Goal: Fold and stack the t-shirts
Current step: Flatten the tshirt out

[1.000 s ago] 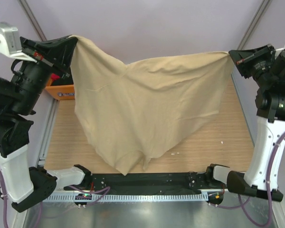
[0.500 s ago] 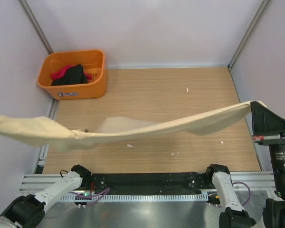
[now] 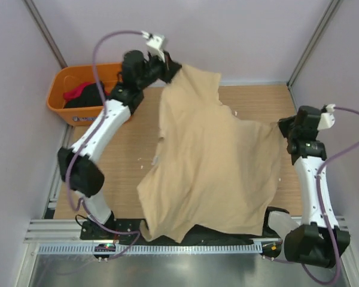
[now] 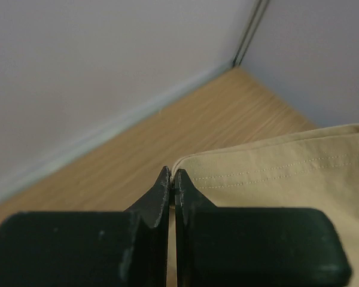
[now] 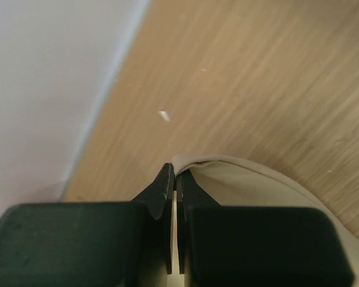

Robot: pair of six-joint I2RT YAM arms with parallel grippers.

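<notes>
Bright, even light casts faint shadows; the wrist views look soft nearby, perhaps out of focus.

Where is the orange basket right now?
In the top view, the orange basket sits in the far left corner of the table, partly hidden by the left arm, left of the tan t-shirt.

The tan t-shirt drapes over the table, its far corner pinched by the left gripper, its right edge by the right gripper.
</notes>
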